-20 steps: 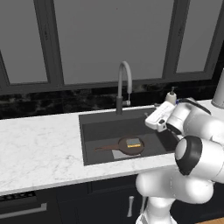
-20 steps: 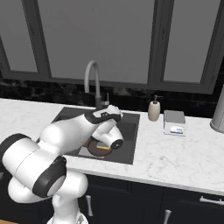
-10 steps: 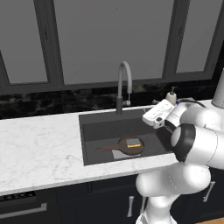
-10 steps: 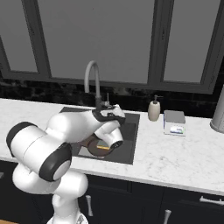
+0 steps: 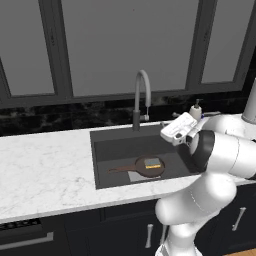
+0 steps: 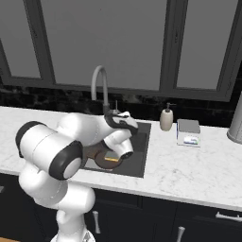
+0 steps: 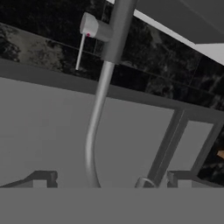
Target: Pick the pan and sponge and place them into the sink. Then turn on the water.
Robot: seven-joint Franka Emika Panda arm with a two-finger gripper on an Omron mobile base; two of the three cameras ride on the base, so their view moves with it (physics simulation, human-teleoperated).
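Observation:
The dark brown pan [image 5: 146, 169] lies in the dark grey sink [image 5: 116, 148], handle pointing left, with the yellow, grey-topped sponge [image 5: 152, 162] resting on it. From the right, the pan [image 6: 100, 158] and sponge [image 6: 111, 161] peek out below my arm. My gripper [image 5: 168, 120] hovers open above the sink's back right part, pointing at the grey gooseneck faucet [image 5: 140, 96]. In the hand view the faucet [image 7: 98, 109] runs between my wide-apart fingertips [image 7: 42, 179], gripper [image 7: 111, 181] empty, and its thin side lever [image 7: 81, 49] shows. No water runs from the spout.
A beige soap-pump bottle [image 6: 165, 119] and a blue-and-white flat box [image 6: 188, 133] stand on the marble counter [image 6: 189, 165] right of the sink. A grey cylinder [image 6: 236, 124] is at the far right. Dark windows run above the black backsplash.
The hand has edged a little toward the faucet and the arm's elbow has swung round. Pan and sponge have stayed put in the sink.

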